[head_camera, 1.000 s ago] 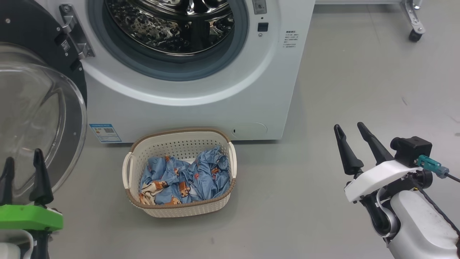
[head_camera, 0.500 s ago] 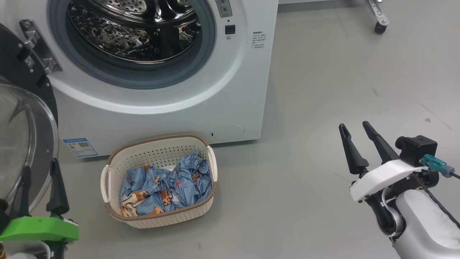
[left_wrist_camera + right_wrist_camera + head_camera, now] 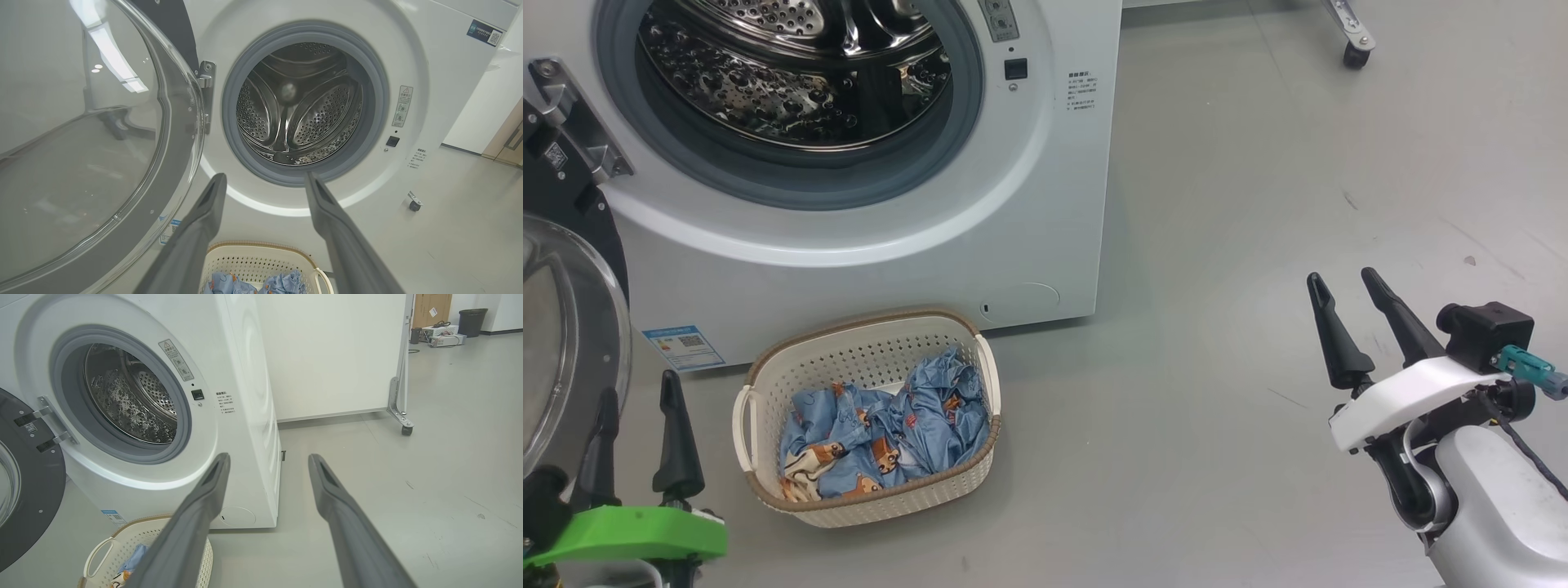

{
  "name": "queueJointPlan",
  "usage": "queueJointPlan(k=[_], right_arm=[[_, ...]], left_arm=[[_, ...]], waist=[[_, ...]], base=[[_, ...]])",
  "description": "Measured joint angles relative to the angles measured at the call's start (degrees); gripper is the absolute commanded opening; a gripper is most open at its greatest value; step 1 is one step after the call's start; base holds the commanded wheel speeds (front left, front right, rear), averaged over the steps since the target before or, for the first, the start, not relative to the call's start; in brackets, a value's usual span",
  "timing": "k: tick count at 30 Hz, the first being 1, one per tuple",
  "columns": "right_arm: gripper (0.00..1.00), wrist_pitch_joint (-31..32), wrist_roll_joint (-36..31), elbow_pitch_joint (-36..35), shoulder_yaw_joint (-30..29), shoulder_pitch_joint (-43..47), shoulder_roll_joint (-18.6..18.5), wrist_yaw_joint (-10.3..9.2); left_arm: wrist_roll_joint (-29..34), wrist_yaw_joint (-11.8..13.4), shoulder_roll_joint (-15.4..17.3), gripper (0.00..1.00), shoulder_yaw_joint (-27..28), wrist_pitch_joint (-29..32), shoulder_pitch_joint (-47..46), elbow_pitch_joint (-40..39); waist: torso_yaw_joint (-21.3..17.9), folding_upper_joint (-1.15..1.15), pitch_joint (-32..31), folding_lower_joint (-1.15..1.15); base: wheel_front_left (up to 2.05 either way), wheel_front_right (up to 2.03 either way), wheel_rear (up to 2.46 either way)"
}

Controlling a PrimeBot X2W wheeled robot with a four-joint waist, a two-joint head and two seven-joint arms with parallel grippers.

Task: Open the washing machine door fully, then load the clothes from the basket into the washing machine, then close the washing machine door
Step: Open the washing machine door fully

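The washing machine [image 3: 866, 261] stands on the grey floor [image 3: 1217, 245], its steel drum [image 3: 792, 82] bare and open to the front. The washing machine door [image 3: 564, 343] is swung out on its hinge at the machine's left side, glass bowl bulging toward the robot. It looks fully open, so loading seems to be the step in hand. The basket [image 3: 866, 510] sits on the floor just in front of the machine, below the drum mouth. The clothes [image 3: 890, 425] lie crumpled inside it, blue print with a cream patch at the near-left corner. I judge them light, soft and limp. They should sag and trail when lifted, and a loose end could catch on the basket rim or the gasket [image 3: 968, 98]. The raised bunched fold near the middle looks the best place to pinch, gathering several layers. The left gripper [image 3: 637, 388] hovers beside the basket near the door, fingers spread and empty. The right gripper [image 3: 1341, 278] is well apart over bare floor, fingers likewise spread, holding nothing.
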Motion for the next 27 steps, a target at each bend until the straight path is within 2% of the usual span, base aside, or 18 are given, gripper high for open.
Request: queueJointPlan(k=[27], right_arm=[[1.0,0.0,-0.02,-0.37,-0.2,0.02,-0.33,0.0]], left_arm=[[2.18,-0.04,-0.09,1.0,-0.96,-0.44,1.99,-1.33]], waist=[[0.33,0.0,-0.09,0.0]], base=[[0.0,0.0,0.0]])
